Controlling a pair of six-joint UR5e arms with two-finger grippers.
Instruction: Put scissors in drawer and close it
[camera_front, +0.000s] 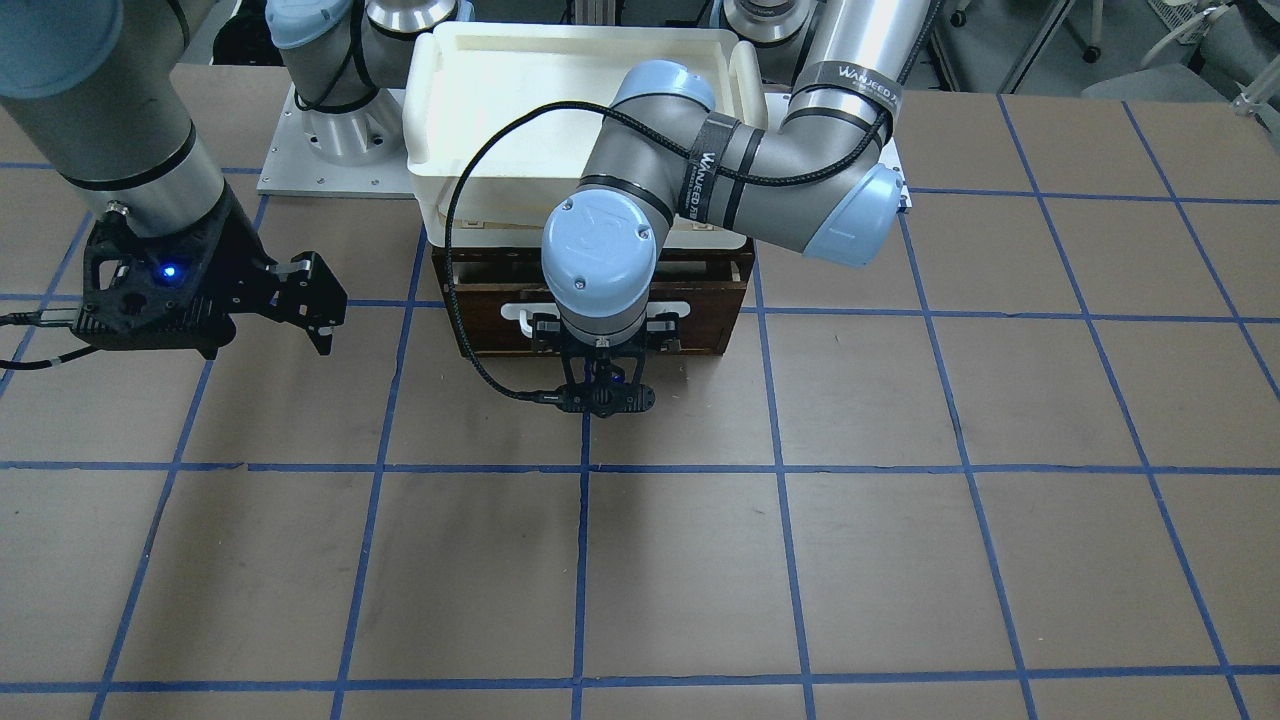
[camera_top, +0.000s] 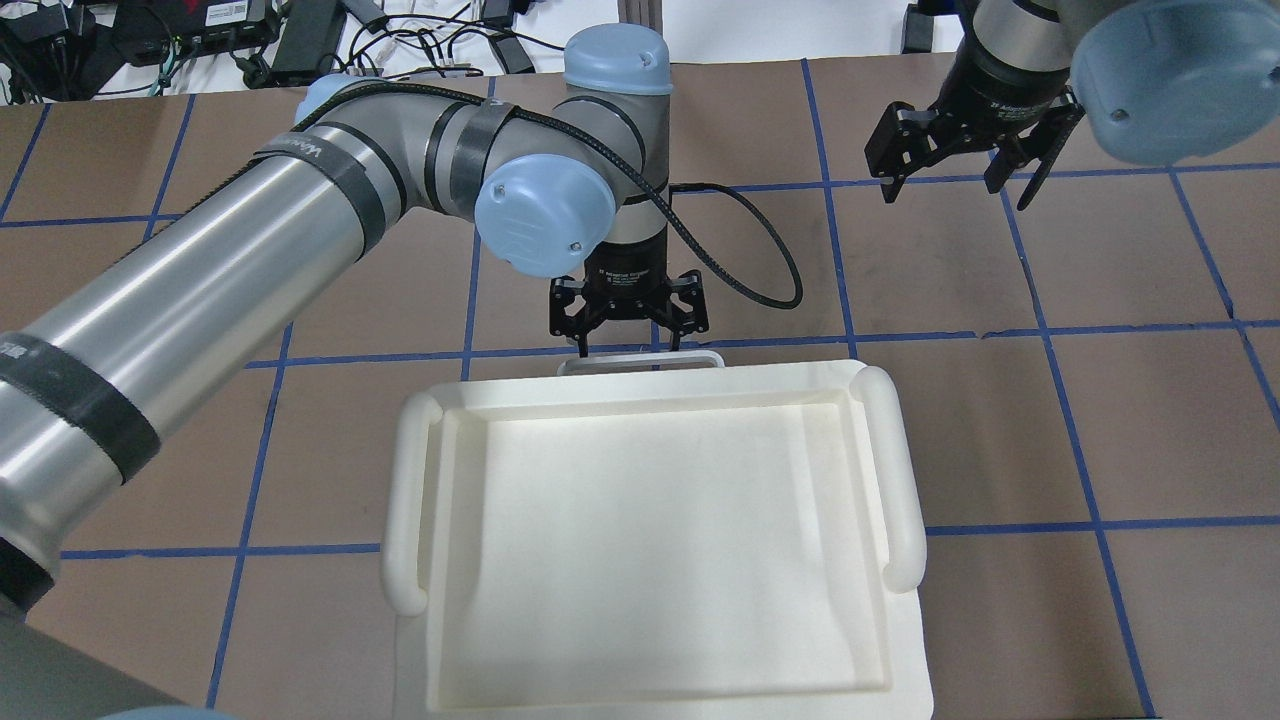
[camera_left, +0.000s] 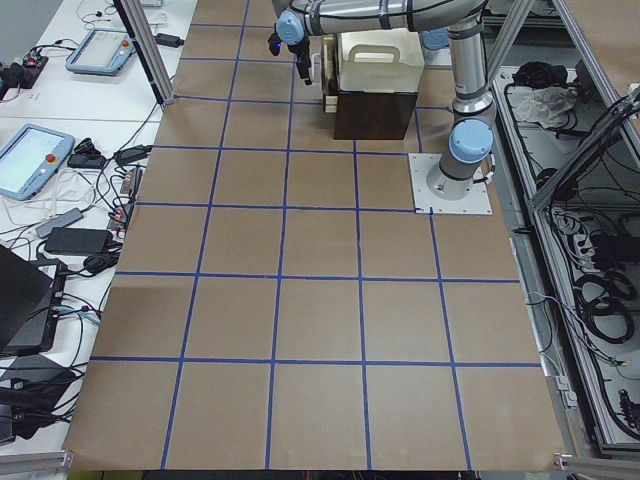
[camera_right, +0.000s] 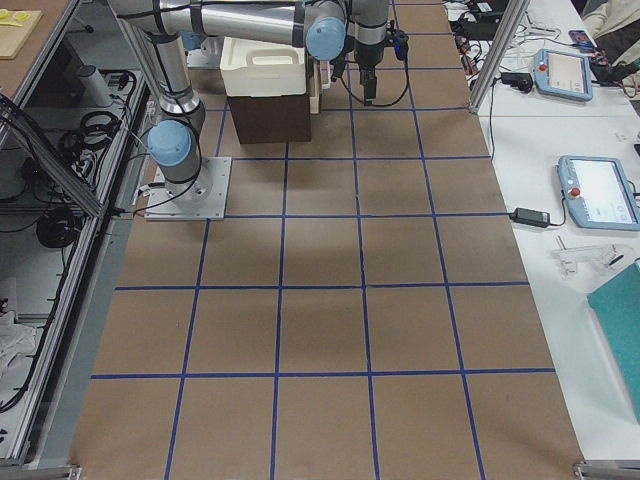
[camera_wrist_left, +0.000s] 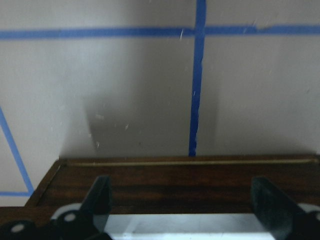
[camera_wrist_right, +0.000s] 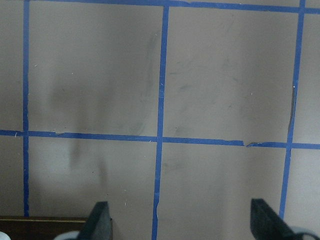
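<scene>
Left gripper (camera_top: 629, 346) pointing down at one drawer's (camera_front: 480, 325) white handle (camera_front: 520, 312), jaws wide, both fingers in front of it, ungripped, right gripper (camera_top: 955, 190) hovering aside, jaws wide, empty, one tray (camera_top: 410, 520) atop.

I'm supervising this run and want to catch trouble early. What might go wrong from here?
1. The open left gripper is at the handle; on leaving, a finger might catch the bar and pull the drawer out.
2. The tray sits on the cabinet; a hard push may shift it.
3. The scissors show in no view, so they may not be inside.
</scene>
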